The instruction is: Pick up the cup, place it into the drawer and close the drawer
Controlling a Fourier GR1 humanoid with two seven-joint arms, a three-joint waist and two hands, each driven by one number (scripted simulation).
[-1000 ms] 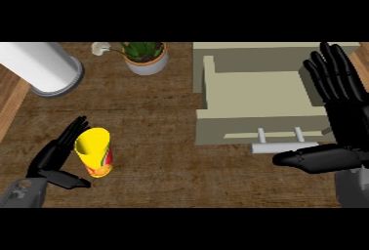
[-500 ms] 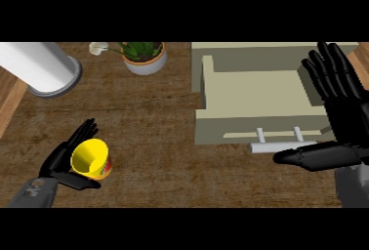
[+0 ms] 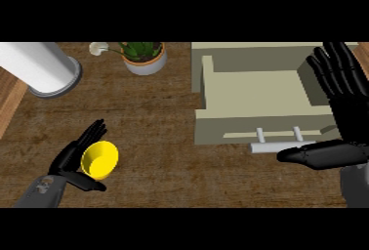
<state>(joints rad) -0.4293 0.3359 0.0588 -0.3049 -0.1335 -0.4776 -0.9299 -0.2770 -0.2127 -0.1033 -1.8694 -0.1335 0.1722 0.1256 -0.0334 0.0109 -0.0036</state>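
The yellow cup (image 3: 99, 159) is at the lower left of the brown counter, tipped so that its open mouth faces up toward me. My left hand (image 3: 72, 161) wraps it from the left, with fingers behind it and the thumb under its lower rim. The beige drawer (image 3: 252, 93) stands pulled open at the upper right, its inside bare, and its pale bar handle (image 3: 277, 144) is on the front. At the right edge my right hand (image 3: 338, 93) rests open with fingers up, its thumb lying across the right part of the handle.
A large white cylinder (image 3: 36, 66) stands at the upper left. A potted green plant (image 3: 144, 56) sits at the back between it and the drawer. The counter's wooden edge (image 3: 7, 107) runs along the far left.
The cup stood upright with its red band showing. It now leans toward me with its inside visible, and my left hand has closed in around it. The right hand has stayed put.
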